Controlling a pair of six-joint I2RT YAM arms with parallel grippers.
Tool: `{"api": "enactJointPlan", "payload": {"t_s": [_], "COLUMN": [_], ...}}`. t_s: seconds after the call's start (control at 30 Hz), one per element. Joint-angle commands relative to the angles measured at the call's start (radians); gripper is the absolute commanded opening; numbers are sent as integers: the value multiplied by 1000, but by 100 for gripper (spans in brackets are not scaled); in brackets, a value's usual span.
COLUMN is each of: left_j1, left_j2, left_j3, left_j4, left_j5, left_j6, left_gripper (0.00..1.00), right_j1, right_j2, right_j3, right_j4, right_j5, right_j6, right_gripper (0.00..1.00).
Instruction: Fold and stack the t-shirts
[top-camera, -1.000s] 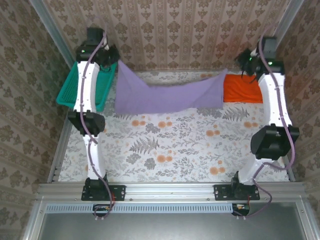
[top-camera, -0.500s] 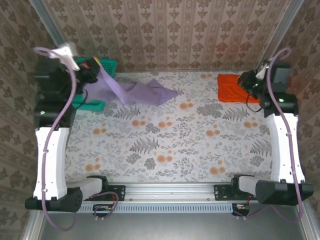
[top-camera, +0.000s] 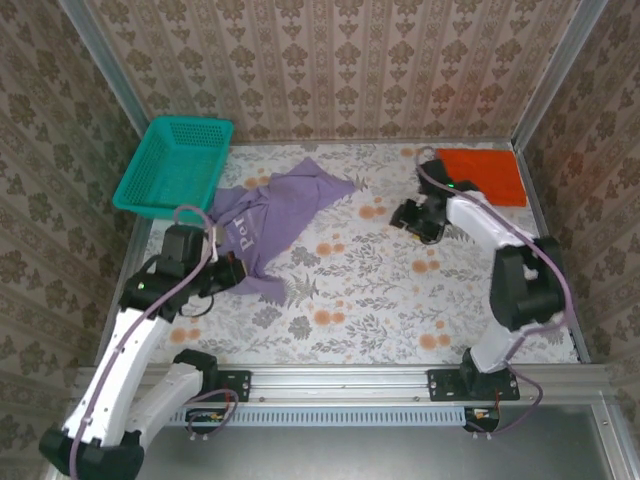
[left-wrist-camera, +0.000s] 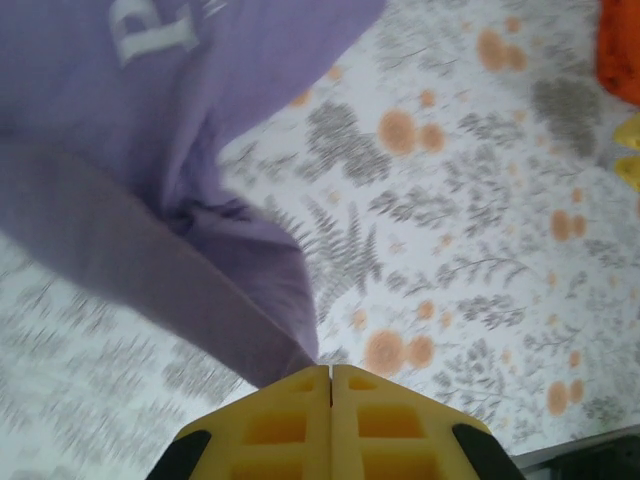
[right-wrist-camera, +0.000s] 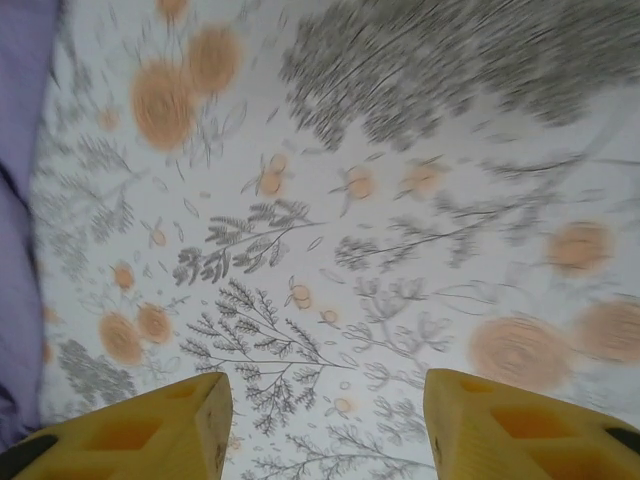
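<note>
The lavender t-shirt (top-camera: 272, 212) lay crumpled and unfolded on the left half of the counter (top-camera: 350, 295), its far corner stretching toward the middle of the back edge and its near corner drawn out to a point by the left tool (top-camera: 233, 272). From the overhead view I could read part of the white lettering (top-camera: 241, 232) facing up, and the shirt's left edge sat just beside the teal basket (top-camera: 160, 208) in the far left corner without lying in it. On the left wrist camera the left tool (left-wrist-camera: 330, 372) was clenched, its two yellow fingers (left-wrist-camera: 275, 425) pressed together with a fold of the lavender t-shirt (left-wrist-camera: 150, 140) pinched at their tips and rising away from them. The orange t-shirt (top-camera: 482, 176) rested as a flat folded rectangle in the far right corner, well apart from the lavender one. The right tool (top-camera: 412, 219) hung over bare floral counter between the two shirts, nearer the orange one. Its wrist camera showed the right tool (right-wrist-camera: 322, 388) released, fingers spread wide with nothing between them, and a strip of the lavender t-shirt (right-wrist-camera: 15, 200) along the left edge.
</note>
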Motion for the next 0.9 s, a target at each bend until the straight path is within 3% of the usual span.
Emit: {"api": "enactJointPlan", "payload": {"t_s": [0.0, 0.17, 0.23, 0.47, 0.57, 0.73, 0.87], "left_j1": [-2, 18, 17, 18, 18, 21, 24], "left_j2": [-28, 22, 41, 44, 50, 68, 71], "left_j3": [-30, 19, 33, 18, 34, 65, 58], "left_j4": [-233, -366, -383, -428, -439, -410, -398], "left_j5": [-118, -156, -151, -103, -112, -125, -144], "left_j6": [-57, 6, 36, 113, 122, 102, 80], "left_gripper": [0, 0, 0, 0, 0, 0, 0], "right_j1": [77, 180, 208, 240, 248, 254, 254], "right_j2": [179, 488, 597, 1018, 1190, 1186, 1170], "right_j3": [191, 630, 812, 1525, 1782, 1673, 1662], "right_j4": [58, -7, -25, -147, -180, -143, -229], "right_j5": [32, 117, 162, 202, 217, 227, 206], "right_j6": [32, 25, 26, 51, 75, 61, 21], "right_gripper": [57, 62, 73, 82, 69, 52, 12]}}
